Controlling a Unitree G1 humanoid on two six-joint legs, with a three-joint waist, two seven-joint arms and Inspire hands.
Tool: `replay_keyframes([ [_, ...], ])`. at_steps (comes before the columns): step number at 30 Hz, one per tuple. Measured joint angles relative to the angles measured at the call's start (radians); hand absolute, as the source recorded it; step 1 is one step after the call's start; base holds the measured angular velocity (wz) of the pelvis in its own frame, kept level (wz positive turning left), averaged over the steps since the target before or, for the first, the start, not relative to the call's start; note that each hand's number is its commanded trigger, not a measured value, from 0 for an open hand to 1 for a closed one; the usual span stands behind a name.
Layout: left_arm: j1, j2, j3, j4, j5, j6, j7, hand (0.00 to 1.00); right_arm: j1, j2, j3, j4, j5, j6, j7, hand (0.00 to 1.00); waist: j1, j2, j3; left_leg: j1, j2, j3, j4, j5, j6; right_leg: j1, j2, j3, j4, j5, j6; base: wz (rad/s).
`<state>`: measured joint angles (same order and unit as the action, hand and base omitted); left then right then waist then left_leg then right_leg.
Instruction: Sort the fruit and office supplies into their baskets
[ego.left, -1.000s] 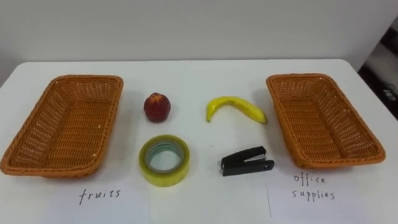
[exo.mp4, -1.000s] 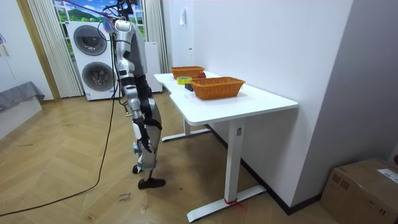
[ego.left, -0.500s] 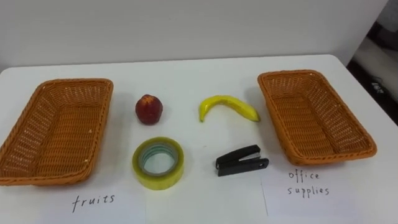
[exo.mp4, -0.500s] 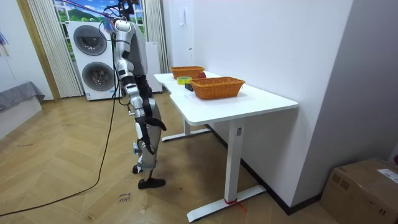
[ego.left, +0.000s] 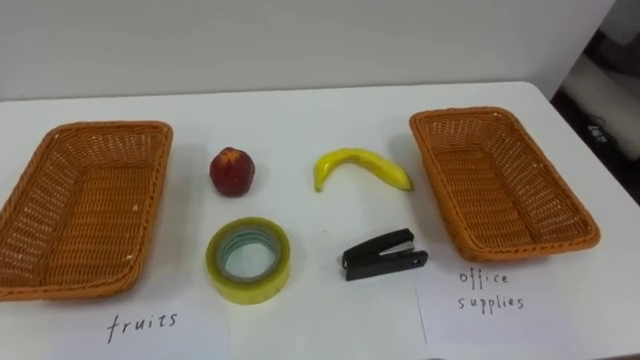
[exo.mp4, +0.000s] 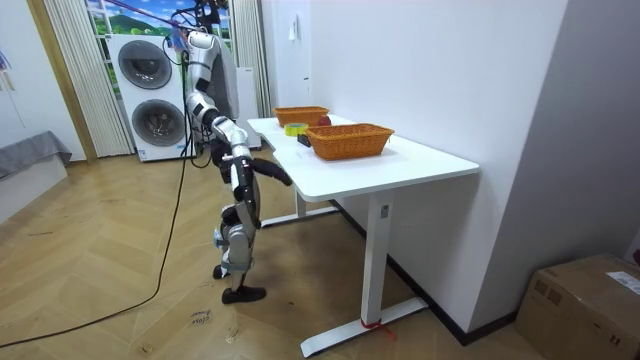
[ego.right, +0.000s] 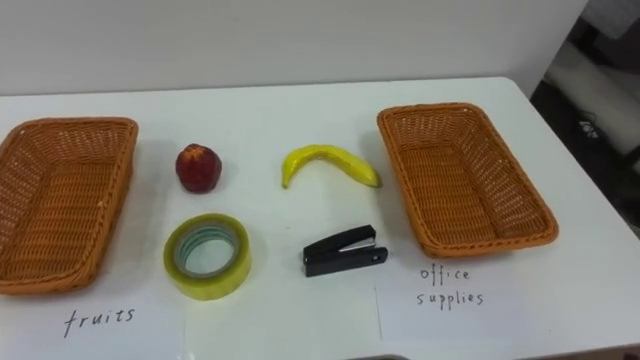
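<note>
**A:** How far has the sorting got?

**B:** I'd say it hasn't begun. The left basket (ego.left: 100, 127) at the frame's left edge and the right basket (ego.left: 470, 113) at its right are both empty. The left note (ego.left: 142, 322) and the right note (ego.left: 484, 290), both handwritten, lie just below them.

**A:** Where are the things, then?

**B:** All four lie apart on the white table (ego.left: 300, 115), between the baskets. The red fruit (ego.left: 231, 171) is upper left of centre and the banana (ego.left: 360, 167) upper right. The tape roll (ego.left: 250, 290) is lower left and the black stapler (ego.left: 382, 254) lower right.

**A:** And the hands?

**B:** In the room view the robot stands at the table's long side on the room view's left. One hand, the right hand (exo.mp4: 284, 179) by its body, is held out toward the table edge. It is too small there to tell whether it's spread or closed. With every item on the table, it carries none of them.

**A:** So what's left?

**B:** All of it: two fruits go to one basket, and the tape and stapler to the other.
</note>
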<state>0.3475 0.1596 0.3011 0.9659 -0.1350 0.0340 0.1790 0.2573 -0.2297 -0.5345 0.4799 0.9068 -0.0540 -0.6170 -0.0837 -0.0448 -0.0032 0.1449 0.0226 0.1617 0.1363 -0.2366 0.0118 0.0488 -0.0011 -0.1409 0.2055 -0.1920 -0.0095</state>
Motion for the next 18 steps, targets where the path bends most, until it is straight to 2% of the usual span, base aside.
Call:
replay_keyframes([
  [10, 0.001, 0.005, -0.007, -0.003, 0.064, 0.001, -0.016, 0.0, 0.007, -0.013, 0.001, -0.266, -0.165, -0.004, -0.102, 0.0, 0.009, -0.005, 0.0013, -0.004, 0.0, 0.007, -0.001, 0.0, 0.0, -0.006, 0.002, 0.005, 0.0, 0.0, 0.0, 0.0],
  [18, 0.0, 0.004, -0.011, -0.003, 0.067, -0.001, -0.014, 0.0, -0.011, -0.013, 0.002, -0.411, -0.289, -0.021, -0.101, 0.0, 0.011, -0.003, 0.0031, -0.013, 0.0, 0.015, 0.008, 0.0, 0.0, -0.016, 0.0, 0.007, 0.003, -0.002, 0.0, -0.01],
])
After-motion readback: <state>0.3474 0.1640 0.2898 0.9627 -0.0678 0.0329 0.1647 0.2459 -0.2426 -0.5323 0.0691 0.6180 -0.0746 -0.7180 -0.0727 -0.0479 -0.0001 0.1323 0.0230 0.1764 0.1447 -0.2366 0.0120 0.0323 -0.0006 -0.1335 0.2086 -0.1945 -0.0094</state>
